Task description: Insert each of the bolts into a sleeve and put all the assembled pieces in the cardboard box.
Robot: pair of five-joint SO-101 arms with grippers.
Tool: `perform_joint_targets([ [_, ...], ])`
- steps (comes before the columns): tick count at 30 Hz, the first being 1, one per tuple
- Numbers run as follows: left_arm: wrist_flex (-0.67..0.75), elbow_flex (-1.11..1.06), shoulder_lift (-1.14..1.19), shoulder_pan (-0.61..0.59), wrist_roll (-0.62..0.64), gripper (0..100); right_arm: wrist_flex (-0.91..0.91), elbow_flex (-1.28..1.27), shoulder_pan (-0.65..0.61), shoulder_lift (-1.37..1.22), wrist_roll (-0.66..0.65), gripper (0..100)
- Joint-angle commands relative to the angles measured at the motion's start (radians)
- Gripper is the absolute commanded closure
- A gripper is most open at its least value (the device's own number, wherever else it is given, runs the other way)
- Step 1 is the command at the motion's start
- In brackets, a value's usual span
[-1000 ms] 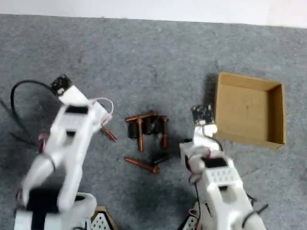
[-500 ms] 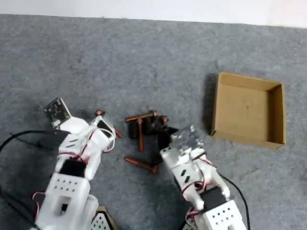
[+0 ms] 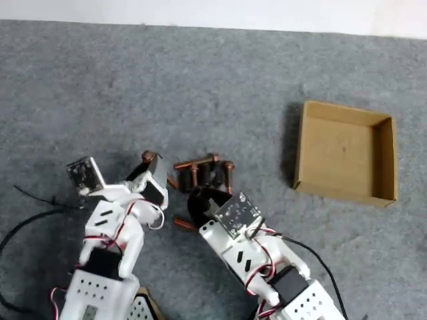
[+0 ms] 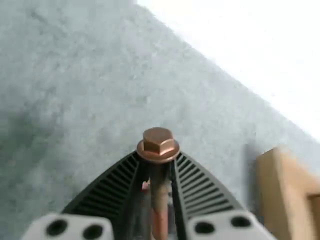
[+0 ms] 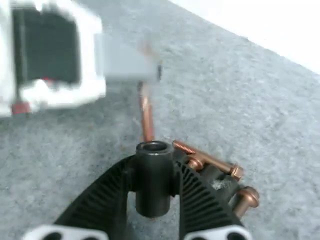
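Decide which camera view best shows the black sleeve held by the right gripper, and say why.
The right wrist view: the black sleeve stands upright, clamped in the right gripper, with its open mouth plainly visible. In the high view it is a dark shape at that arm's tip, partly covered by the arm.

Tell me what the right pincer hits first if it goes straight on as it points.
Probably the bolt held in the left pincer, just ahead of the sleeve the right pincer carries; depth is unclear.

Grey carpeted table (image 3: 200,80) — bolts (image 3: 194,175), sleeves (image 3: 212,176) clustered; cardboard box (image 3: 343,192) well apart.
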State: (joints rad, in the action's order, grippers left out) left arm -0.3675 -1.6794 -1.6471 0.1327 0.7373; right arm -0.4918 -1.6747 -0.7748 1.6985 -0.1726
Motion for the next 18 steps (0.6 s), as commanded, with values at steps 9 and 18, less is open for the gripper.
perform_joint_targets([
  [9,-0.029,-0.002,-0.171,0.022,0.084,100,0.019,-0.154,-0.018,-0.028,-0.095,99.3],
  [18,-0.037,-0.004,-0.171,0.131,0.084,100,0.022,-0.154,-0.018,-0.022,-0.180,99.3],
])
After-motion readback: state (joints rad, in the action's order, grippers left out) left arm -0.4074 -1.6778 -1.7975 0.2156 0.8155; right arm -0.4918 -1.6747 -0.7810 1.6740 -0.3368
